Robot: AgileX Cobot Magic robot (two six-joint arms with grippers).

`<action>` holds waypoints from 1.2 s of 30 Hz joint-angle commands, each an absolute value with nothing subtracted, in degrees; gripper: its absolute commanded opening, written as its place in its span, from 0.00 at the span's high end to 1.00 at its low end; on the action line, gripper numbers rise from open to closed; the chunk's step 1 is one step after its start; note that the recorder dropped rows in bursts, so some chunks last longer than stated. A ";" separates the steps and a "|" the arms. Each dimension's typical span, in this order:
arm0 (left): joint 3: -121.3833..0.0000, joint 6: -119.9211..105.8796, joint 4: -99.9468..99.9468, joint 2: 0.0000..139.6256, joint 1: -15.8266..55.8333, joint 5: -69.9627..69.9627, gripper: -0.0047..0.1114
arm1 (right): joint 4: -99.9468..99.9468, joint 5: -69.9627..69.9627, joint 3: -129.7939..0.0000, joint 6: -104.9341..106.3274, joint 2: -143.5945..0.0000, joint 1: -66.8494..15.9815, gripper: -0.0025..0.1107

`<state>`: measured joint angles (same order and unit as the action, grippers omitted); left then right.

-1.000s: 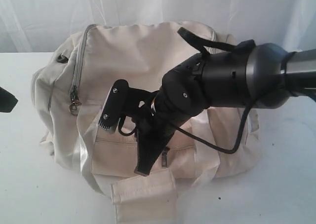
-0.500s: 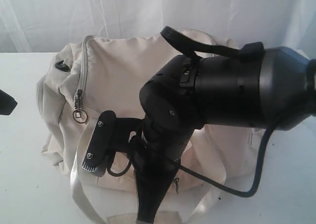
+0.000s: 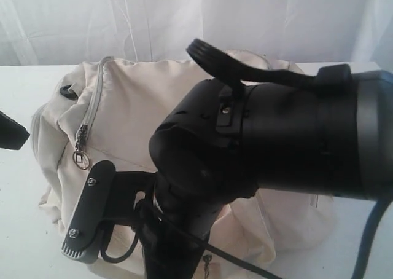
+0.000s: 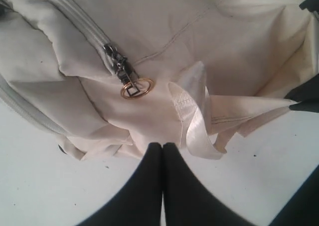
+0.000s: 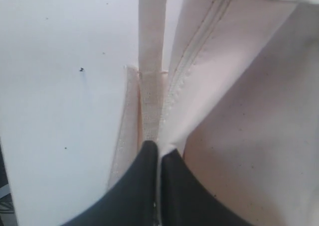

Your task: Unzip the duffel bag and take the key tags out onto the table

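The cream duffel bag (image 3: 135,101) lies on the white table (image 3: 24,230), its main zipper closed. The zipper's metal pull ring (image 3: 80,160) hangs at the bag's left end and also shows in the left wrist view, pull ring (image 4: 135,88). My left gripper (image 4: 162,145) is shut and empty, its tips in the air to the left of the bag, well above the table. My right gripper (image 5: 158,149) is shut on a fold of the bag's fabric where the webbing strap (image 5: 152,61) is sewn on. The key tags are hidden.
The right arm's black wrist (image 3: 258,150) fills most of the exterior view and hides the bag's front pocket. A white curtain (image 3: 184,15) hangs behind the table. The left gripper's dark tip (image 3: 9,131) shows at the left edge.
The right arm has come toward the camera and lower, now far larger in view. The bag has shifted with it, its zipper ring sliding left. The left gripper has barely moved.
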<state>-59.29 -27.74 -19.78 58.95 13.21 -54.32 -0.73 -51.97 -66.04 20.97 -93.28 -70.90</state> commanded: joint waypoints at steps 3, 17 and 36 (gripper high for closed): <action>-59.75 -28.27 -20.93 58.75 13.45 -56.69 0.96 | 3.65 -55.73 -65.88 18.85 -92.09 -72.00 0.98; -59.65 -31.75 -24.86 65.33 13.45 -57.64 0.96 | 7.30 -55.21 -65.88 23.31 -92.09 -72.59 0.98; -54.62 -29.57 -30.00 74.66 13.45 -49.27 0.37 | 7.08 -53.76 -65.88 24.08 -92.09 -72.59 0.98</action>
<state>-55.46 -30.29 -28.99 74.49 13.26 -50.93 3.33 -53.58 -66.04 23.28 -92.94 -71.86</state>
